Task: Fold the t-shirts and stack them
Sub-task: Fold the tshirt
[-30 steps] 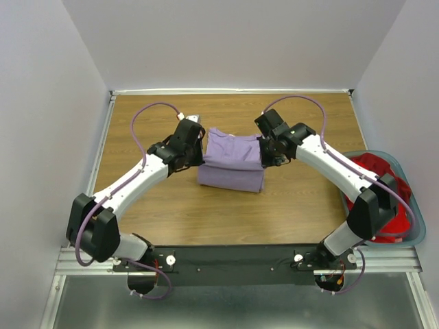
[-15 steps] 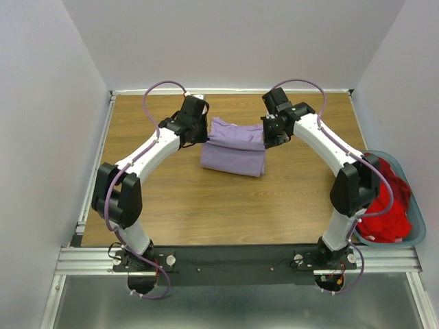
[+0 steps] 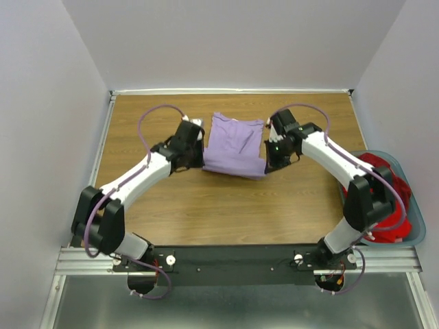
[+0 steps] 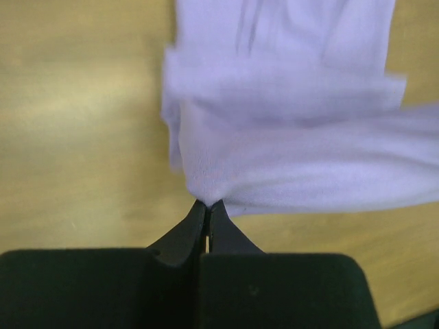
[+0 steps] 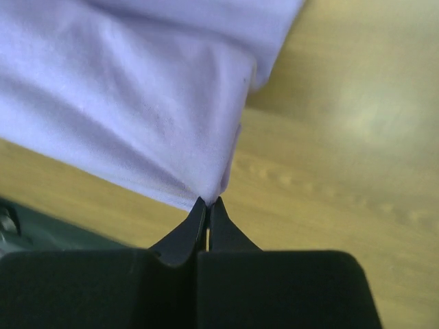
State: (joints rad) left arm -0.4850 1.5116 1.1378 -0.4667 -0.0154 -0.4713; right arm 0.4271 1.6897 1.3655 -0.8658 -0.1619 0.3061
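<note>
Wood-grain surface (image 3: pixel 226 205), boxed in by pale walls (image 3: pixel 240 41), is filling the top view. Our left hand (image 4: pixel 207 209) is pinching shut on the lower-left corner of the lavender t-shirt (image 3: pixel 233 145). Our right hand (image 5: pixel 207 204) is clamping the matching corner at the lower right. In both wrist views the fingertips are meeting with only thin cloth between them.

Between the two hands, the shirt is lying partly folded just above the middle of the top frame. Its lower edge is looking slightly raised and its upper part is resting on the wood. The red t-shirt (image 3: pixel 401 223) is sitting bunched in the basket (image 3: pixel 398 243) at the right edge, well apart from the lavender one.

We are judging the cloth to be light, limp and a little stretchy, so it is likely to sag wherever nothing is supporting it. Corners or a doubled hem are looking like the best places to hold. Both hands would need to travel together so the layers are not sliding apart.

We cannot tell how many layers each pinch is catching. The left wrist view is blurring the folds. The sleeves are lying tucked out of sight, the collar is showing at the shirt's top edge, and the right arm is covering part of the red shirt and the basket.
</note>
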